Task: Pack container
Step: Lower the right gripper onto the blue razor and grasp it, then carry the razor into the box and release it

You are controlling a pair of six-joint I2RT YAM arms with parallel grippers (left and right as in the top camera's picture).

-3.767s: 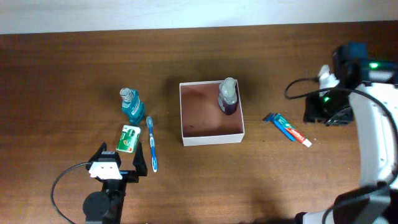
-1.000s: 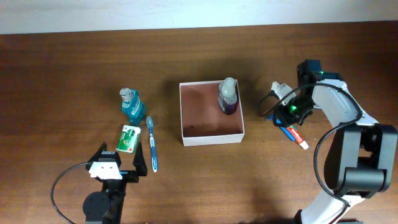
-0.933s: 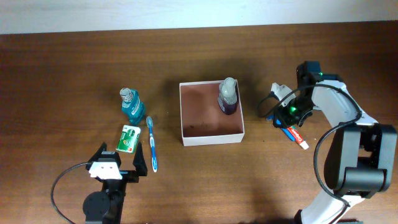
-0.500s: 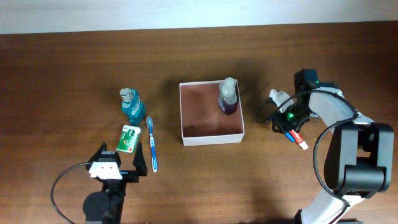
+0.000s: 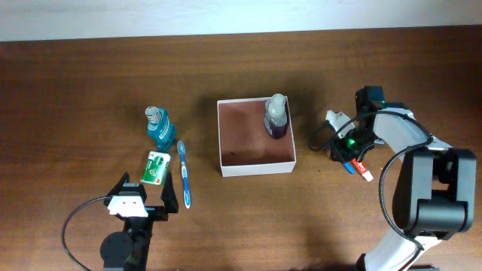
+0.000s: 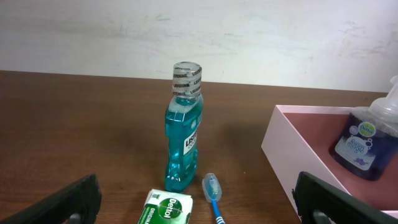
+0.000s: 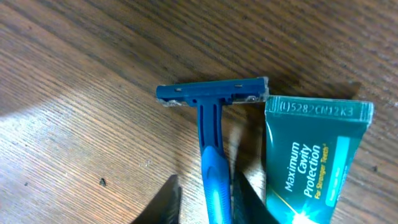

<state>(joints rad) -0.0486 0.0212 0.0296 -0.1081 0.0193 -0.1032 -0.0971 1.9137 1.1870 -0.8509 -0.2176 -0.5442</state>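
The container (image 5: pixel 256 169), a shallow white-walled box with a reddish-brown floor, sits mid-table and holds a purple soap bottle (image 5: pixel 276 117) in its back right corner. My right gripper (image 5: pixel 343 150) is low over the table to the container's right. In the right wrist view a blue razor (image 7: pixel 211 93) lies on the wood with its handle between the narrowly open right gripper (image 7: pixel 208 186); a sliver of wood shows between the left finger and the handle. A teal toothpaste tube (image 7: pixel 311 155) lies against the razor's right side. My left gripper (image 5: pixel 147 192) rests wide open near the front left.
Left of the container stand a blue mouthwash bottle (image 5: pixel 159 128), a green soap bar pack (image 5: pixel 157 167) and a blue toothbrush (image 5: pixel 184 173). From the left wrist I see the mouthwash (image 6: pixel 183 137), the soap pack (image 6: pixel 166 208), the toothbrush (image 6: pixel 212 190) and the container wall (image 6: pixel 292 162).
My right arm has come in from the far right and dropped over the razor, and its jaws have narrowed around the handle. The left arm has not moved.
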